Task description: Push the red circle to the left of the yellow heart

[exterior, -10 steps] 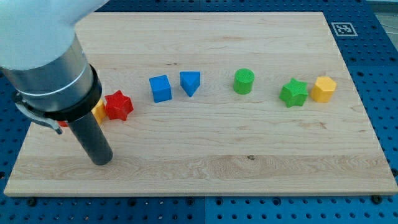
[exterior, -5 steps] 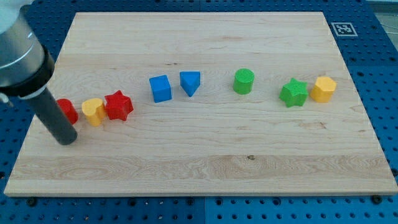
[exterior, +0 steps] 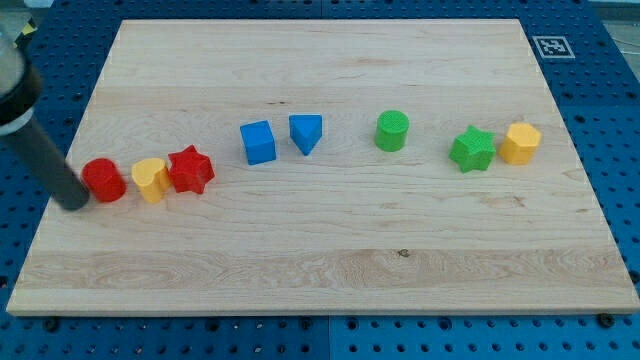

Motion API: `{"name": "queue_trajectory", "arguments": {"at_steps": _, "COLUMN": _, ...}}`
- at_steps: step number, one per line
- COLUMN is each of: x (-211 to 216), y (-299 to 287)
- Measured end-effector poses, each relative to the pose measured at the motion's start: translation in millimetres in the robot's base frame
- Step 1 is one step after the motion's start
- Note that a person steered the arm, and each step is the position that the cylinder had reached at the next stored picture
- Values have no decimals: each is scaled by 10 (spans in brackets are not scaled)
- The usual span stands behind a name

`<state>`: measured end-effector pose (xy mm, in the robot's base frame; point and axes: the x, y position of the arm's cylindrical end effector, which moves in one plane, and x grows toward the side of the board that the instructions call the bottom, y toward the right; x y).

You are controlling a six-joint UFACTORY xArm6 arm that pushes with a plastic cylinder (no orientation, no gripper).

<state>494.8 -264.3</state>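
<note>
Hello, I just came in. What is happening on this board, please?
A robot arm is pushing blocks with its rod. My tip is at the view's left edge of the wooden board, just left of the red circle. The red circle already lies directly left of the yellow heart, which has the red star on its right.

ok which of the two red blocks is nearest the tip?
The red circle, leftmost in the row, right beside my tip; the red star sits beyond the yellow heart.
</note>
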Motion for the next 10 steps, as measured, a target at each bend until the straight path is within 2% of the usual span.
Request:
{"name": "queue_trajectory", "arguments": {"at_steps": 1, "x": -60, "y": 13}}
{"name": "queue_trajectory", "arguments": {"at_steps": 3, "x": 185, "y": 160}}
{"name": "queue_trajectory", "arguments": {"at_steps": 4, "x": -58, "y": 85}}
{"name": "queue_trajectory", "arguments": {"at_steps": 5, "x": -68, "y": 85}}
{"name": "queue_trajectory", "arguments": {"at_steps": 7, "x": 303, "y": 217}}
{"name": "queue_trajectory", "arguments": {"at_steps": 10, "x": 271, "y": 359}}
